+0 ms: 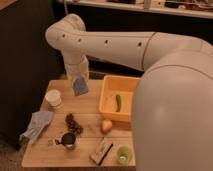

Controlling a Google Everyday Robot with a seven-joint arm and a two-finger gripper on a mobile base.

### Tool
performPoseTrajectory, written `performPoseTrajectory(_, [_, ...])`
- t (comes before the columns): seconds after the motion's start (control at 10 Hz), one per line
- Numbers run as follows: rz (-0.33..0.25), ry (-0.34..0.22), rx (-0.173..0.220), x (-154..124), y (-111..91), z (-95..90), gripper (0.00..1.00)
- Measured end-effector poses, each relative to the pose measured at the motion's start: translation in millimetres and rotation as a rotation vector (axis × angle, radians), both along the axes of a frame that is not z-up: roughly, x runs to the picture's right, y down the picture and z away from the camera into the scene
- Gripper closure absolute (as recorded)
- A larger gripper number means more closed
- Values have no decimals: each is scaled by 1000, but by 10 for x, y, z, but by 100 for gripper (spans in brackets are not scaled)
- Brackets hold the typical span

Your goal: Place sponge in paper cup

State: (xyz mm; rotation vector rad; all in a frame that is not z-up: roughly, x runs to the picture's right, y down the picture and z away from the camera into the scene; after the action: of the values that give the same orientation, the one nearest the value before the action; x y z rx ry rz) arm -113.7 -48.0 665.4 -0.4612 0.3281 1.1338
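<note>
While one gripper [78, 79] hangs over the far left of the table [90, 108], clamped tight on the single blue-grey sponge [80, 87], one paper cup [53, 98] stands just left of it and nearer. One rag [36, 125], one metal mug [68, 141], one green cup [123, 155] and one yellow bin [107, 95] share the table.

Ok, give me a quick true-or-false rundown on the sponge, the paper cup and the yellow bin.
1. The gripper is shut on the sponge. True.
2. The sponge sits inside the paper cup. False: it hangs from the gripper above the table, between the cup and the yellow bin.
3. The paper cup stands upright on the table. True.
4. The yellow bin is empty. False: a green item lies in it.
</note>
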Motion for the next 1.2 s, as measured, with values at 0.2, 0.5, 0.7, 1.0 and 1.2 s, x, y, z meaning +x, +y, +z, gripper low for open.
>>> performPoseTrajectory(0.2, [-1,0,1,3,-3,1,100])
performPoseTrajectory(0.5, [-54,-88,53,-118,-147,31,100])
performPoseTrajectory(0.7, [-150,-198,98,-427,-255,73,100])
performPoseTrajectory(1.0, [-298,-312,141,-497,-294,181,100])
performPoseTrajectory(1.2, [-325,-306,122,-505,-319,243,100])
